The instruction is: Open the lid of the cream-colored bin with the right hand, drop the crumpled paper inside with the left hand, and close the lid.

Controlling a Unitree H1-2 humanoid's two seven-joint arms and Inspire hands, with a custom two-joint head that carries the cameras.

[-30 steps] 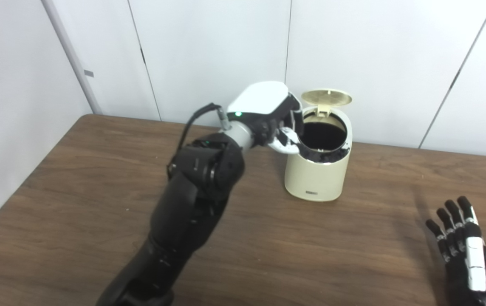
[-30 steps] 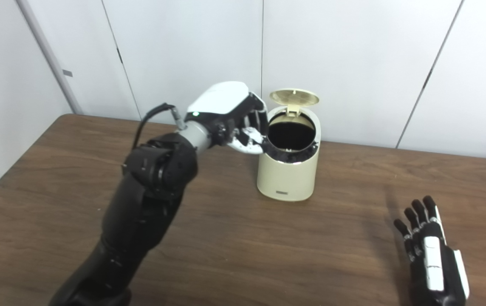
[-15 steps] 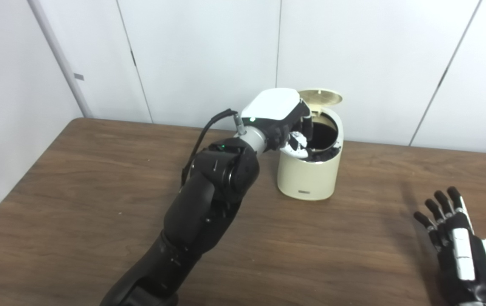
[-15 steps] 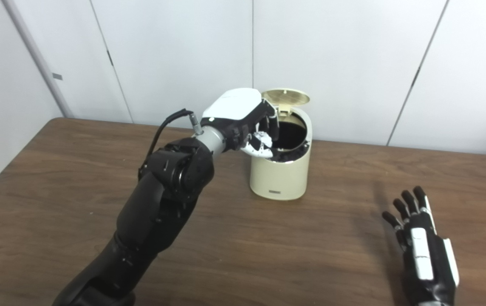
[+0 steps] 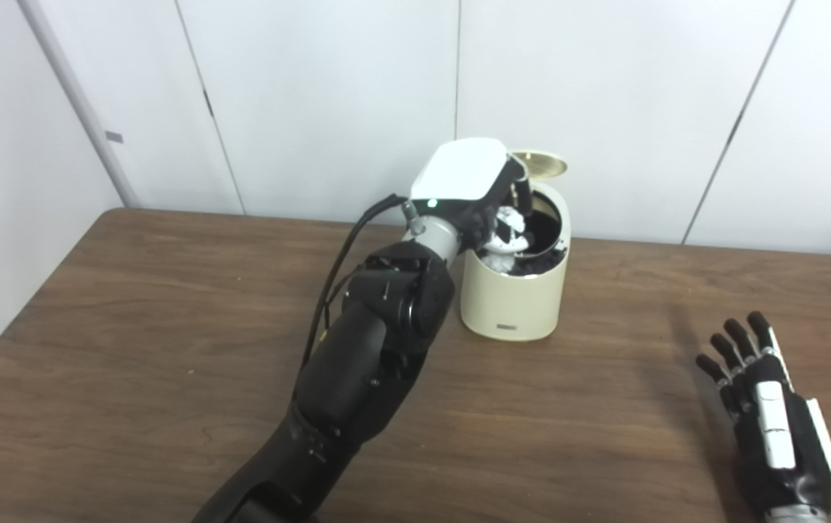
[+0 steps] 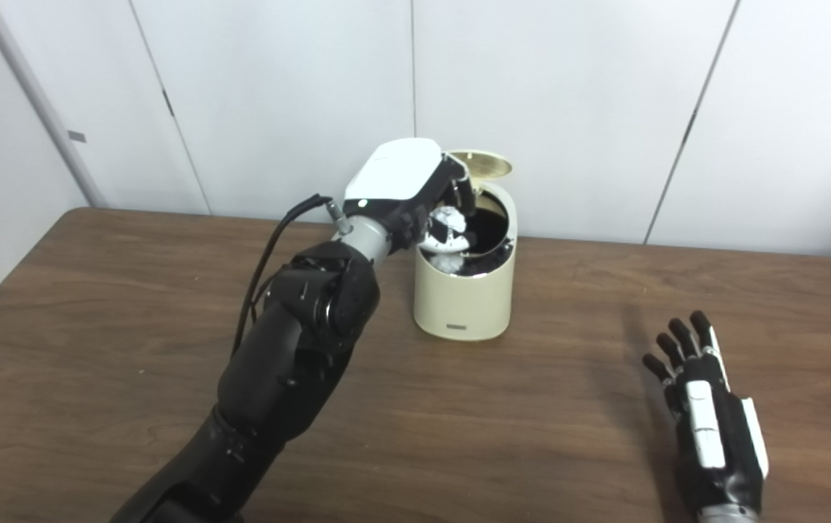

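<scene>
The cream-colored bin (image 5: 513,301) stands near the table's back edge with its round lid (image 5: 540,163) tipped up behind the dark opening. My left hand (image 5: 470,190) reaches over the bin's left rim, fingers curled around the white crumpled paper (image 6: 447,226), which hangs just above the opening. My right hand (image 6: 710,418) is held above the table at the front right, fingers spread, holding nothing, well away from the bin.
The brown wooden table (image 5: 132,312) runs to a white panelled wall (image 5: 328,94) right behind the bin. My left forearm (image 5: 379,319) stretches diagonally across the table's middle toward the bin.
The camera has shifted, so the whole scene sits further left. My left hand has moved from beside the rim to over the opening with the paper. The right hand stays above the table.
</scene>
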